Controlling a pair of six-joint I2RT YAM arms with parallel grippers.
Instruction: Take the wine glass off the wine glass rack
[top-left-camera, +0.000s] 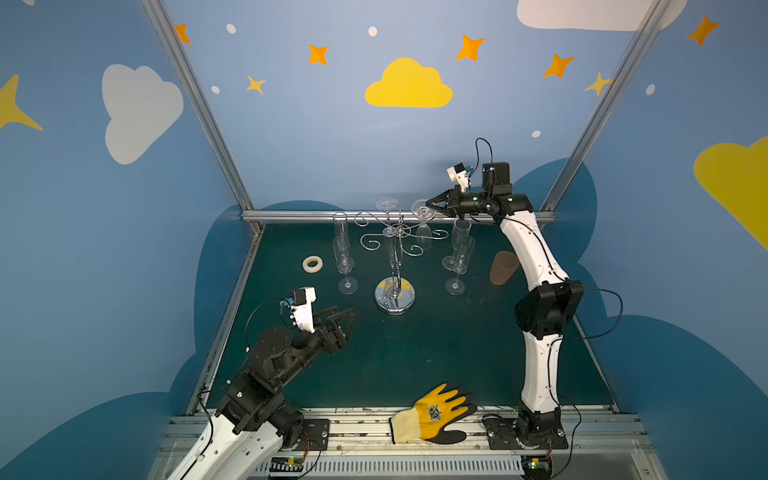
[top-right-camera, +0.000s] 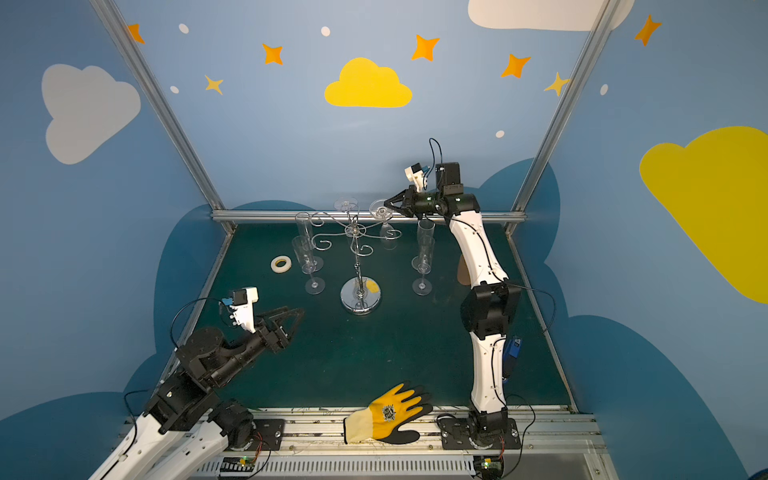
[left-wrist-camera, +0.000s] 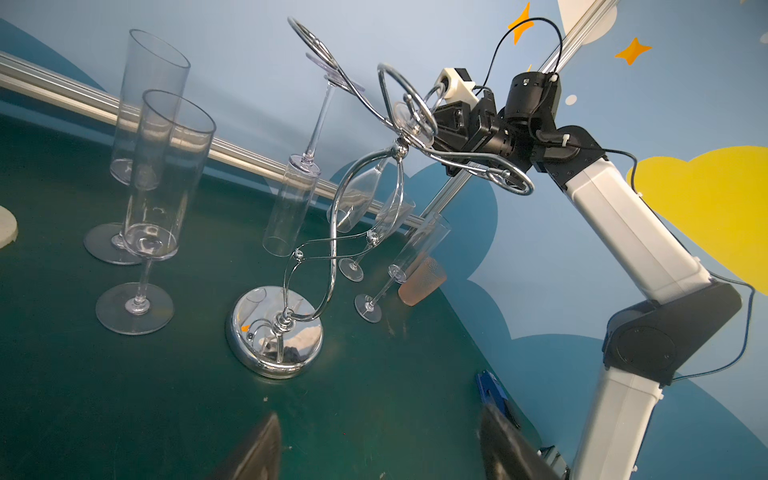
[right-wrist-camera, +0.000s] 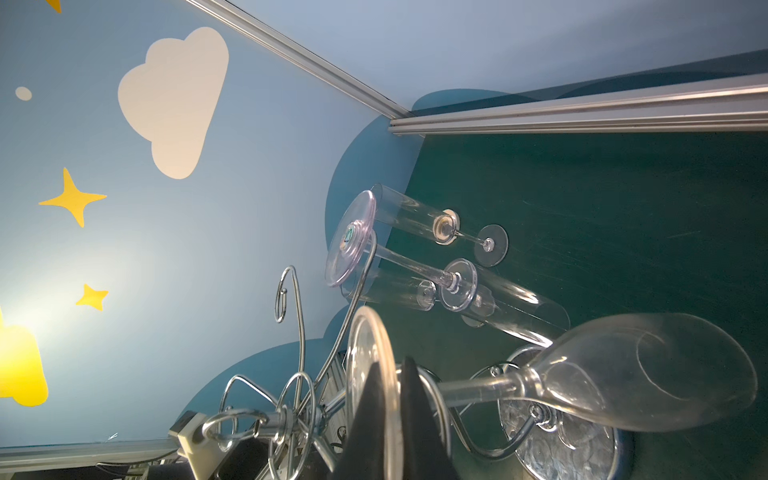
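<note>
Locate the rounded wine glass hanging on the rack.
In both top views the wine glass hangs upside down on the rack at its rear right, foot pinched in the right tool, beside two standing flutes.

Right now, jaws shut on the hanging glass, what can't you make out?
Right wrist view: the right jaws partly cover where the clear hanging wine glass sits in the shiny chrome wire rack.
Left wrist view: rack curls hide those jaws' tips; the frame edge cuts the white tape roll.
In a top view: the white right arm hides most of the brown cup.
</note>
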